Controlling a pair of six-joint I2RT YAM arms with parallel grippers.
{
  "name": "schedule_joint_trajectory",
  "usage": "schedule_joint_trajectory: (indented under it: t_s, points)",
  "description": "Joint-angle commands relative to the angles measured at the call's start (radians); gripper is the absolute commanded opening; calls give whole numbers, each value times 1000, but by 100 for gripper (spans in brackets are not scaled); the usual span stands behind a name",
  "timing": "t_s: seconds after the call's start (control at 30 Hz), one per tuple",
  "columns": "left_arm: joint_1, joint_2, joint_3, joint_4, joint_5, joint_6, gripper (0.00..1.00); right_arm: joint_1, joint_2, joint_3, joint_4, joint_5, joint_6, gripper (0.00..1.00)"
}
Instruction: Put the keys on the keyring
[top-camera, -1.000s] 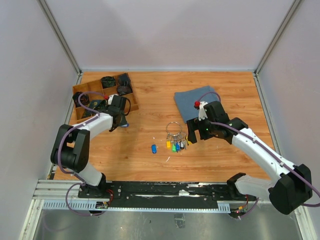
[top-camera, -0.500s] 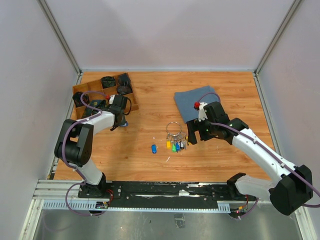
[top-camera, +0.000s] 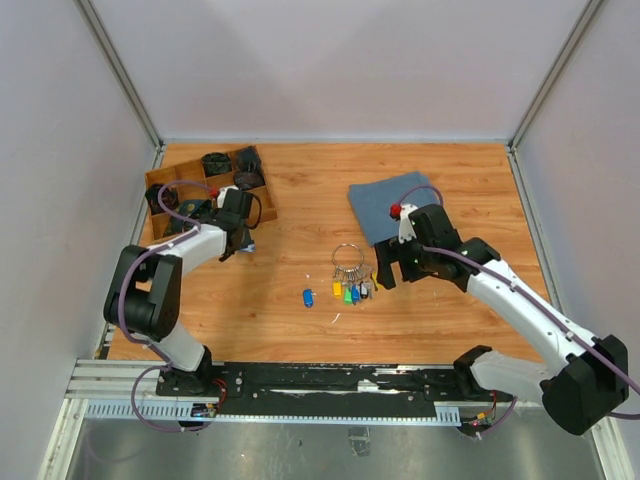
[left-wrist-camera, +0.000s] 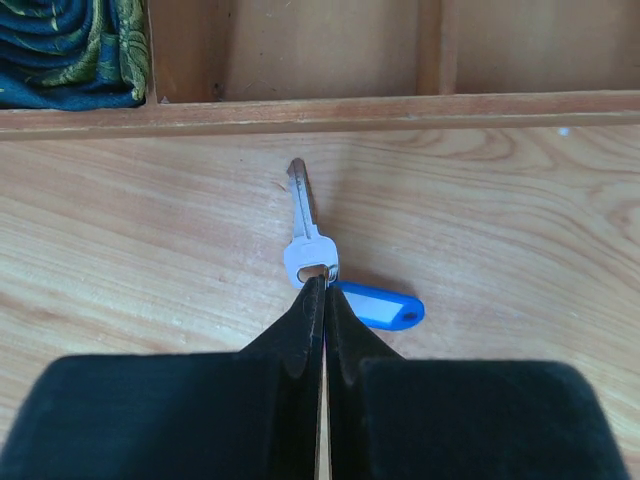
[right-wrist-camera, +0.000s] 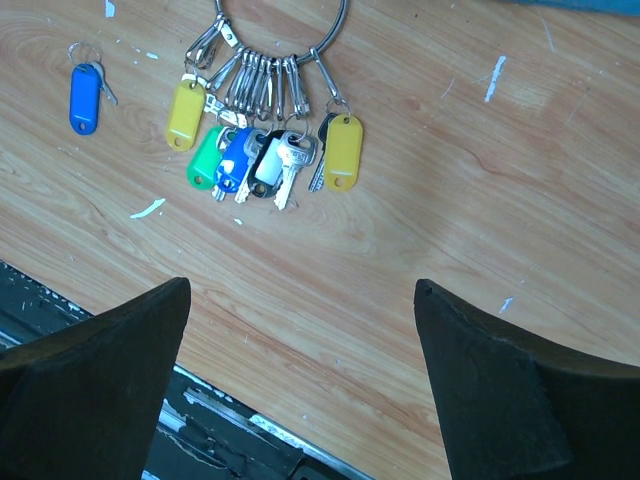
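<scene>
A silver key (left-wrist-camera: 304, 236) with a bright blue tag (left-wrist-camera: 380, 305) lies on the wood table just in front of the wooden tray's wall (left-wrist-camera: 320, 112). My left gripper (left-wrist-camera: 322, 285) is shut, its tips pinching the key's head; in the top view it (top-camera: 243, 246) sits beside the tray. A second blue-tagged key (top-camera: 308, 297) lies alone and also shows in the right wrist view (right-wrist-camera: 84, 97). The silver keyring (top-camera: 346, 255) carries a bunch of yellow, green, blue and grey keys (right-wrist-camera: 262, 152). My right gripper (right-wrist-camera: 300, 290) is open wide and empty, just right of the bunch (top-camera: 384, 272).
The wooden tray (top-camera: 160, 178) at the back left holds dark objects and a patterned cloth (left-wrist-camera: 70, 50). A blue-grey cloth (top-camera: 380, 205) lies behind the right gripper. A black rail (top-camera: 330, 382) runs along the near table edge. Small white flecks dot the wood.
The left gripper has shifted slightly by the tray's front wall and back. The right gripper has hardly moved. The keyring and the loose blue key lie as before.
</scene>
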Motion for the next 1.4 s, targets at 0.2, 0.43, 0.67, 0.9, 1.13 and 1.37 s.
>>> schedule_joint_trajectory:
  t_s: [0.2, 0.43, 0.67, 0.9, 1.13, 1.37]
  points:
    - [-233, -197, -33, 33, 95, -31, 1, 11, -152, -5, -24, 248, 46, 96]
    - [-548, -192, 30, 129, 241, -102, 1, 12, -378, -22, -33, 533, 147, 98]
    - [-821, 25, 252, 199, 383, -38, 0, 10, -533, -62, -17, 655, 167, 99]
    - [-859, 230, 352, 216, 411, -33, 7, 11, -510, -66, -58, 656, 184, 100]
    - [-858, 259, 379, 206, 383, -2, 32, 10, -472, -86, -32, 610, 161, 100]
    - [-794, 66, 279, 192, 315, 2, 38, 10, -411, -116, 32, 484, 135, 100]
